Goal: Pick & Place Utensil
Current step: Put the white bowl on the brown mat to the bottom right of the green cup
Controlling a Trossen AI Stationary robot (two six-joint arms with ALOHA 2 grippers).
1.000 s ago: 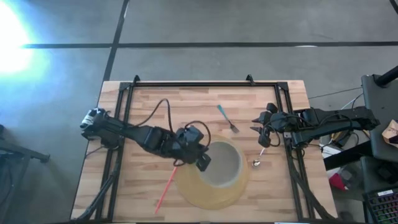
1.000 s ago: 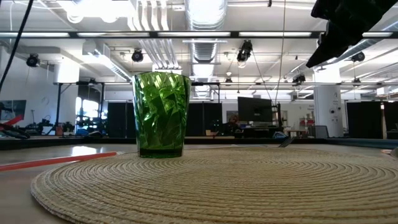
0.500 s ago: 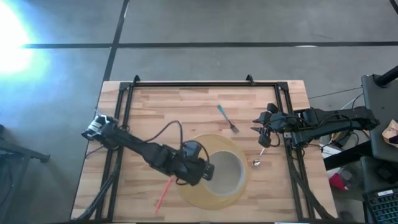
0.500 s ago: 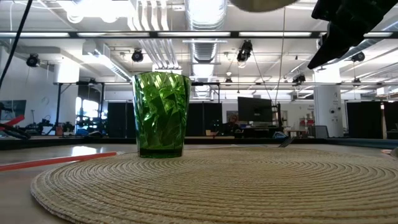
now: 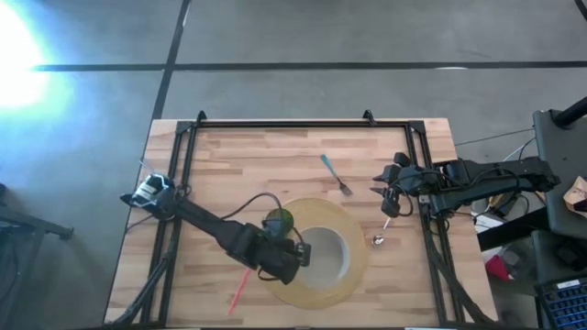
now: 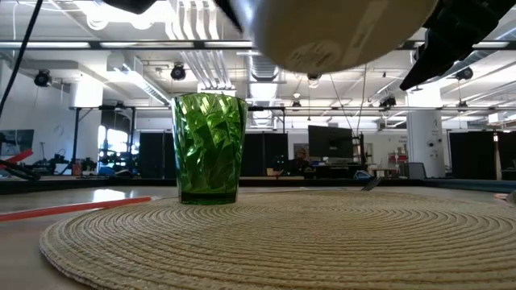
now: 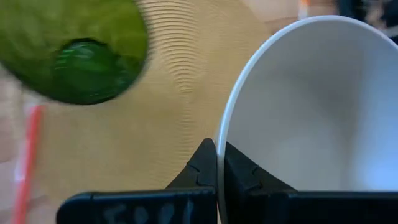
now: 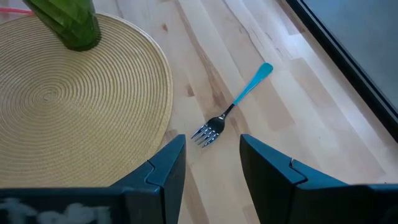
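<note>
A white bowl (image 5: 326, 258) hangs over a round woven placemat (image 5: 353, 234), held by my left gripper (image 5: 297, 257), which is shut on its rim. In the low view the bowl's underside (image 6: 339, 32) is lifted clear of the placemat (image 6: 282, 234). A green cup (image 5: 280, 222) stands upright on the mat's left far part. A blue-handled fork (image 5: 336, 174) lies on the wood beyond the mat. My right gripper (image 5: 381, 190) hovers open right of the fork (image 8: 231, 112). A spoon (image 5: 381, 231) lies right of the mat. My left gripper pinches the bowl's rim (image 7: 219, 146) on the bowl's left side, one finger inside the bowl and one finger (image 7: 202, 165) outside. The fingers come from the table's left. The bowl is lifted clear above the placemat, its opening facing up.
A red stick-like utensil (image 5: 240, 284) lies on the wood left of the mat, toward the near edge. A black frame (image 5: 275, 124) runs along the table's far edge and sides. Bare wood lies between the fork and the far edge.
My left gripper has carried the white bowl toward the table's near edge and downward. The bowl's underside has come into the top of the low view. The green cup, earlier hidden under the arm in the high view, now shows.
</note>
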